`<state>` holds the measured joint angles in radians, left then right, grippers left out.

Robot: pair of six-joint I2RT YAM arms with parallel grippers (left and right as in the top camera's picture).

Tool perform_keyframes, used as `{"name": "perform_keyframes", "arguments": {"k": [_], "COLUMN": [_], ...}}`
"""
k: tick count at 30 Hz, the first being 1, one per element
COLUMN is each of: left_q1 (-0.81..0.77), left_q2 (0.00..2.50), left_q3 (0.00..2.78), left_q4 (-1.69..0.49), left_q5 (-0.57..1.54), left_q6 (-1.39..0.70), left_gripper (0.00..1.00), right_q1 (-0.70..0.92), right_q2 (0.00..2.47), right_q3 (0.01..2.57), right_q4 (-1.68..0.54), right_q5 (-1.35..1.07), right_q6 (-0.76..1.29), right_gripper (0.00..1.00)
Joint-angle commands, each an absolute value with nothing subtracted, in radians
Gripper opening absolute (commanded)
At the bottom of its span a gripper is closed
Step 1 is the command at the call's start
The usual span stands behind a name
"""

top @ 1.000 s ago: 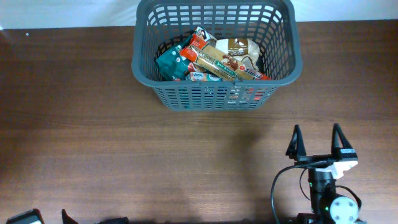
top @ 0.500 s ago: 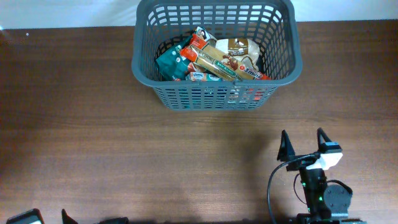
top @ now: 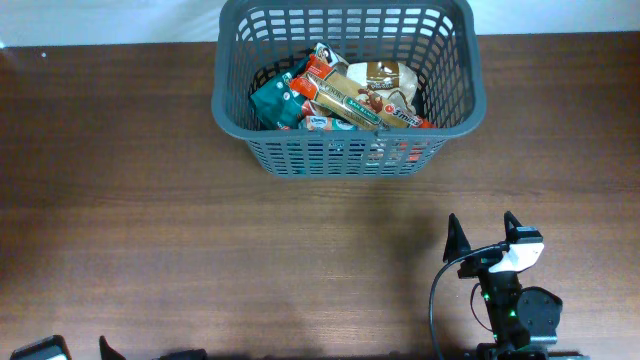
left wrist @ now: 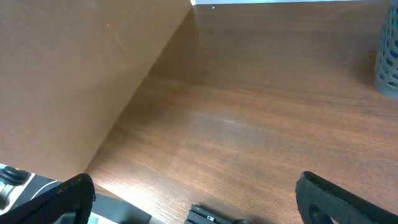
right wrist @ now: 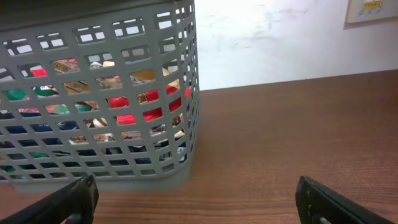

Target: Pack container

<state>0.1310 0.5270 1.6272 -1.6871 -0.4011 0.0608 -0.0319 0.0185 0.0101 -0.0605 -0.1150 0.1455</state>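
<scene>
The container [top: 216,95], a dark grey lattice basket, stands at the far middle of the table with several food packets [top: 345,92] piled inside. My right gripper [top: 484,232] is open and empty over bare wood, well short of the basket and to its right. In the right wrist view the right gripper [right wrist: 199,202] faces the basket's near right corner [right wrist: 189,93], and red, green and gold packets show through the slots. My left gripper [left wrist: 199,199] is open with nothing between its fingers, high above the table's near left. The basket's corner [left wrist: 388,56] shows at that view's right edge.
A brown board [left wrist: 74,74] rises along the left side in the left wrist view. A white wall [right wrist: 267,37] stands behind the table's far edge. Only small bits of the left arm [top: 45,350] show at the overhead view's bottom edge.
My right gripper has drawn back toward the near edge and shifted a little to the left, staying open. The basket, the packets and the left arm have not moved.
</scene>
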Motion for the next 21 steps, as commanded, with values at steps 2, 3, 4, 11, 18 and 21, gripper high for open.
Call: {"name": "perform_keyframes", "arguments": {"k": [2, 3, 4, 11, 18, 21], "left_q1": [0.127, 0.127, 0.127, 0.126, 0.044, 0.022], "left_q2": [0.523, 0.523, 0.523, 0.523, 0.521, 0.513], "left_q3": [1.626, 1.626, 1.626, 1.623, 1.545, 1.439], "left_q4": [-1.687, -1.687, -1.687, -1.57, -1.096, -0.912], "left_q5": [-0.408, -0.408, -0.408, -0.439, -0.342, -0.268], "left_q6": [0.065, 0.065, 0.065, 0.074, 0.074, 0.073], "left_gripper": [0.99, 0.99, 0.99, 0.99, 0.99, 0.99], "right_q1": [-0.026, -0.026, -0.026, -0.026, -0.026, -0.026], "right_q2": [0.013, 0.013, 0.013, 0.013, 0.013, 0.013], "right_q3": [0.006, 0.006, 0.006, 0.006, 0.006, 0.006], "right_q4": [-0.067, -0.067, -0.067, -0.067, -0.067, -0.067], "right_q5": [-0.121, -0.121, -0.121, -0.121, -0.121, -0.121], "right_q6": [0.139, 0.139, 0.139, 0.139, 0.139, 0.139], "right_gripper": [0.99, 0.99, 0.99, 0.99, 0.99, 0.99]}}
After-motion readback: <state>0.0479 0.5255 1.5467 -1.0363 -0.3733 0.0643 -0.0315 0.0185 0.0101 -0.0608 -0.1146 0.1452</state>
